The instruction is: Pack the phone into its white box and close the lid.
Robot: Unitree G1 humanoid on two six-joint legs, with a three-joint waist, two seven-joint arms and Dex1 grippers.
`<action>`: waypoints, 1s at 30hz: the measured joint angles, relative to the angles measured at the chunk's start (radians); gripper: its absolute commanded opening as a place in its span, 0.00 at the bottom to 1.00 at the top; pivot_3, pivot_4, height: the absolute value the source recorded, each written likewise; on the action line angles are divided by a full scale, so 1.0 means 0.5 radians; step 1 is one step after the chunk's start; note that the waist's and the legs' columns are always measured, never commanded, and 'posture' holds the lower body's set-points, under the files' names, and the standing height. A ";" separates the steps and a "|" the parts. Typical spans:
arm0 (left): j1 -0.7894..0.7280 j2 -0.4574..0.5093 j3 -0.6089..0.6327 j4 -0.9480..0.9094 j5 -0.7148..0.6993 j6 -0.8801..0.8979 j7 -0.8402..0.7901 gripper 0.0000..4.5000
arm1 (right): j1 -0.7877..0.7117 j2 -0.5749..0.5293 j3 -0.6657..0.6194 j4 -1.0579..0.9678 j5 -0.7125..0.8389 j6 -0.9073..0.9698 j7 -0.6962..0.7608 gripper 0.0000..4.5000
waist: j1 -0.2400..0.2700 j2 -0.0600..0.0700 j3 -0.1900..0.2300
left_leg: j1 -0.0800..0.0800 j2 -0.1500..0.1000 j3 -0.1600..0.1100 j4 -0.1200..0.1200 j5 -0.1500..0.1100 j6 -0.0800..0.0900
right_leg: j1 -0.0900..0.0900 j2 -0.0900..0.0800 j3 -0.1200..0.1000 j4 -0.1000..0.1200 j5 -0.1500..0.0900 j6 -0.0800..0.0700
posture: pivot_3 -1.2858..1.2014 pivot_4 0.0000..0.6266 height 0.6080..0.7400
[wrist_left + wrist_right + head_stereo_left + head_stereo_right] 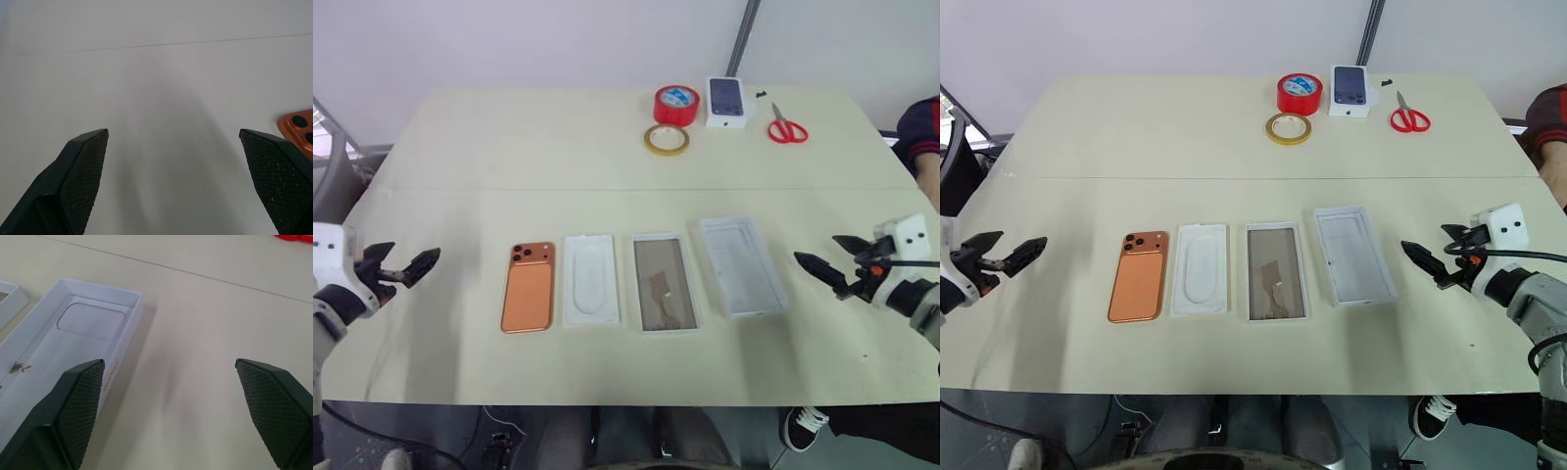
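Note:
Four flat pieces lie in a row on the cream table [509, 166]. The copper-orange phone [529, 286] is at the left end, back up, its lenses at the far corner; one corner of the phone [298, 125] shows in the left wrist view. The white box [665, 282] with a brownish floor is third in the row. The lid [742, 264] lies at the right end, hollow side up. My left gripper [414, 253] hovers open left of the phone, well apart from it. My right gripper [816, 248] hovers open just right of the lid [73, 333]. Neither holds anything.
A white insert [590, 279] with an oval recess lies between phone and box. At the table's far side are a red tape roll [676, 104], a yellow tape ring [666, 139], a small white box with a phone picture [726, 102] and red scissors [787, 128]. A person's arm [925, 137] is at the right edge.

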 measured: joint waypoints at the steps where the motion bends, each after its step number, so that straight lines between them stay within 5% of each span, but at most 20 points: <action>1: -0.006 0.000 -0.001 -0.002 -0.001 0.003 0.002 1.00 | -0.001 0.001 0.000 -0.005 0.003 0.000 -0.002 0.99 | 0.000 0.000 0.000 | 0.000 0.000 0.000 0.000 0.000 0.000 | 0.000 0.000 0.000 0.000 0.000 0.000 | 0.52 0.24 1.00; 11: -0.221 -0.049 -0.167 -0.048 -0.039 0.075 0.030 1.00 | -0.034 0.061 0.045 -0.202 0.059 0.047 -0.095 0.99 | 0.004 0.000 0.000 | 0.000 0.000 0.000 0.001 0.000 0.000 | 0.001 0.000 0.000 0.000 0.000 0.000 | 0.52 0.24 1.00; 20: -0.446 -0.276 -0.622 -0.504 -0.327 0.523 0.144 1.00 | -0.256 0.113 0.504 -0.584 0.075 0.151 -0.152 0.99 | -0.005 -0.001 0.000 | -0.001 0.000 -0.001 0.002 0.001 -0.001 | -0.001 0.004 0.000 0.001 0.000 0.000 | 0.52 0.24 1.00; 30: -0.513 -0.548 -0.605 -0.829 -0.962 1.243 0.698 1.00 | -0.443 0.147 0.798 -0.574 -0.050 0.076 -0.138 0.99 | 0.008 -0.001 0.000 | -0.003 0.000 -0.004 0.012 0.001 -0.001 | 0.002 0.004 0.000 0.004 0.000 0.000 | 0.52 0.24 1.00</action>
